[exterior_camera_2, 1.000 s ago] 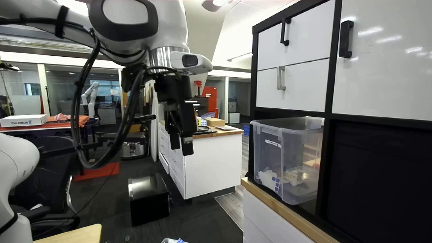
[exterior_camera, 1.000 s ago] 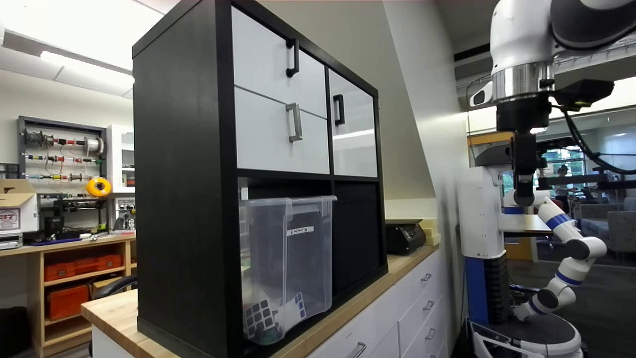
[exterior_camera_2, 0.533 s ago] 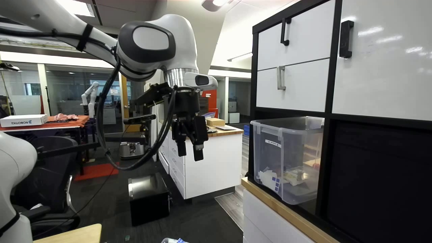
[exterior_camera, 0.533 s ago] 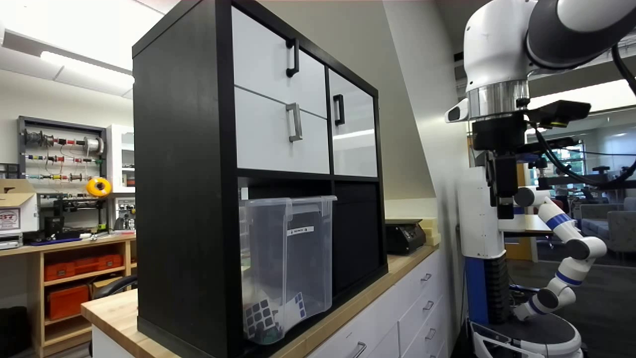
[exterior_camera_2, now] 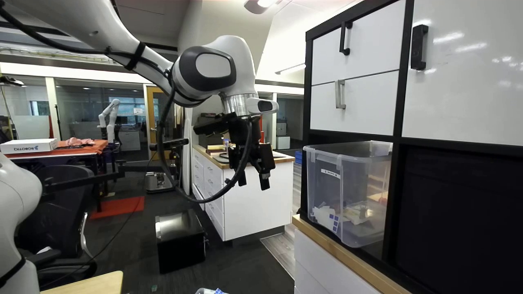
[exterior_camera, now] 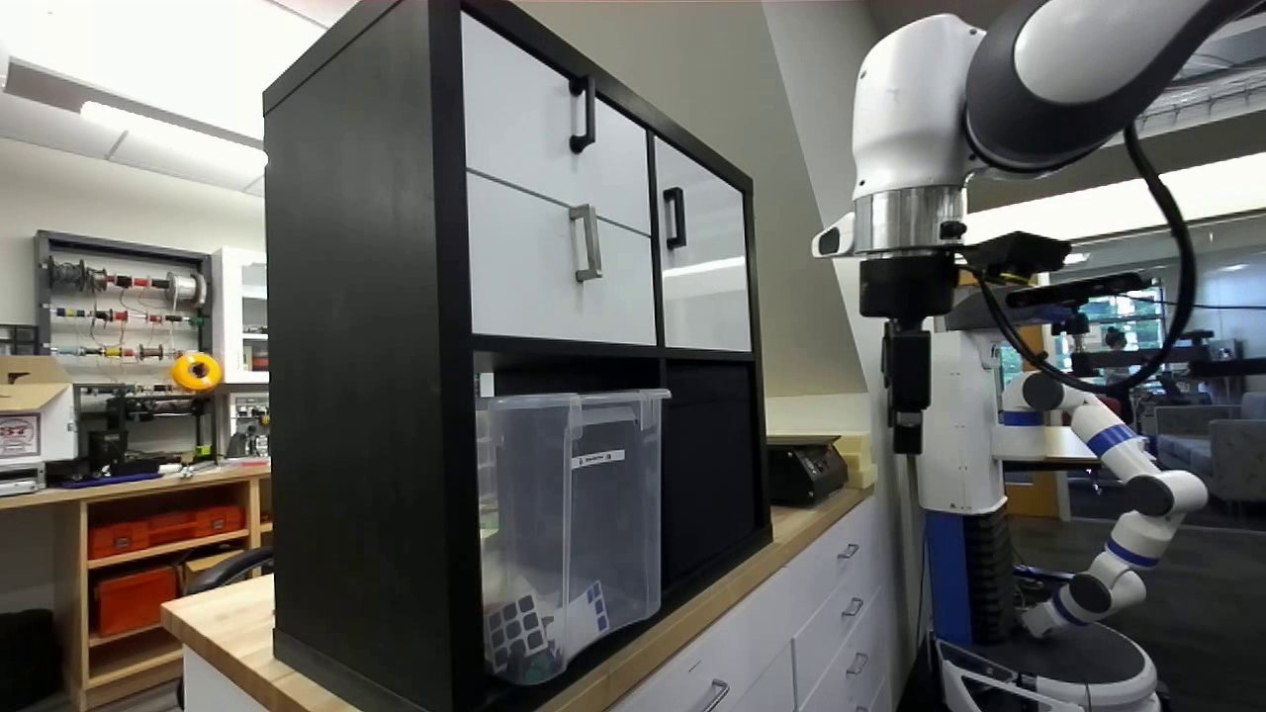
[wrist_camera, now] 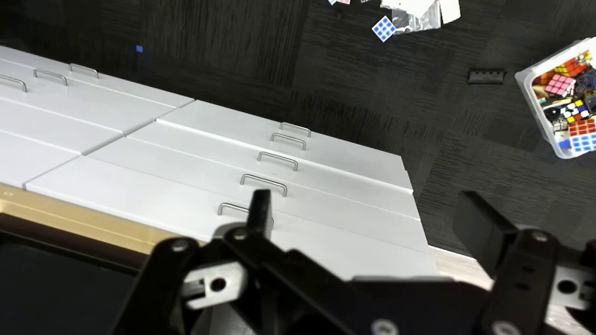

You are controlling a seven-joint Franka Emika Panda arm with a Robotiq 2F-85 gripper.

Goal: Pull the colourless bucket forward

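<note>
The colourless bucket is a large see-through bin with a small white label. It stands upright in the lower open compartment of the black shelf unit in both exterior views. Pieces with checkered faces show through its walls. My gripper points down in both exterior views, in front of the shelf and apart from the bucket, near its rim height in the picture. In the wrist view the gripper has its fingers wide apart with nothing between them. I cannot make out the bucket in the wrist view.
The black shelf unit stands on a wooden top over white drawers with metal handles. White drawers with protruding handles are above the bucket. A small bin of puzzle cubes is on the floor.
My arm and gripper have moved across toward the shelf, leftward in an exterior view and rightward in an exterior view. The bucket has not moved.
</note>
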